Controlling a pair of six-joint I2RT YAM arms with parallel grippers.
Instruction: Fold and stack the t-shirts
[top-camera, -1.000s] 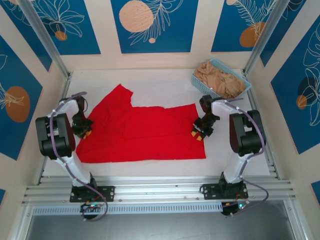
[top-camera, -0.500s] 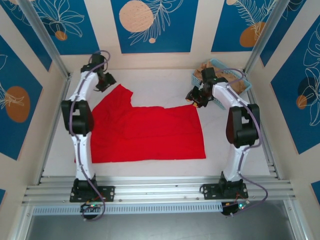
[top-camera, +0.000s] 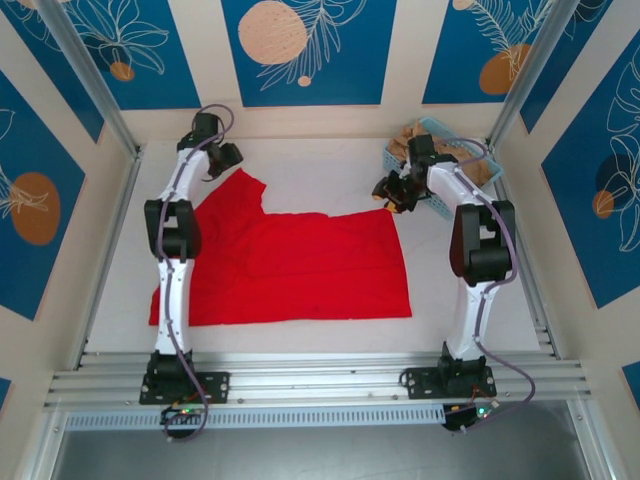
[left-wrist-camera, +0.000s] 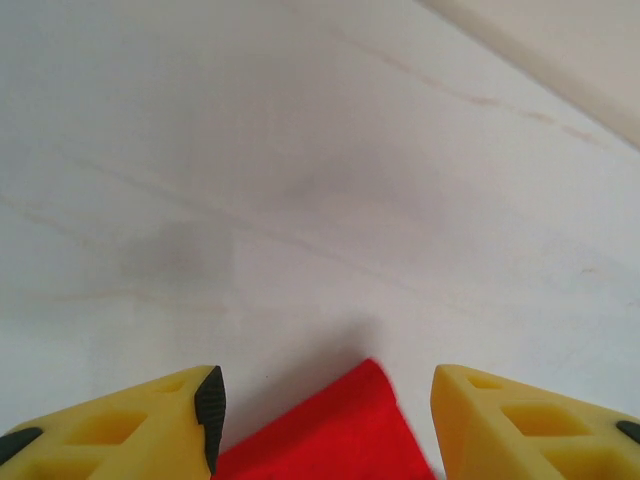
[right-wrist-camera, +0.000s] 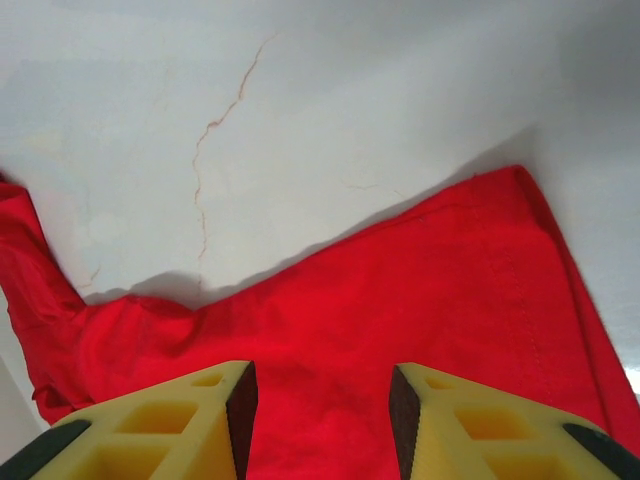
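We are holding our left fingers (top-camera: 222, 160) at the far left of the desk (top-camera: 320, 165), just beyond the far tip of the red t-shirt (top-camera: 290, 265); they are standing released, spread apart, with nothing clamped between them. Our right fingers (top-camera: 388, 196) are hanging over the shirt's far right corner, also released and gripping nothing. The red t-shirt is lying spread across the middle of the desk. The tan t-shirts (top-camera: 405, 135) are sitting crumpled in the light blue basket (top-camera: 437, 123) at the far right
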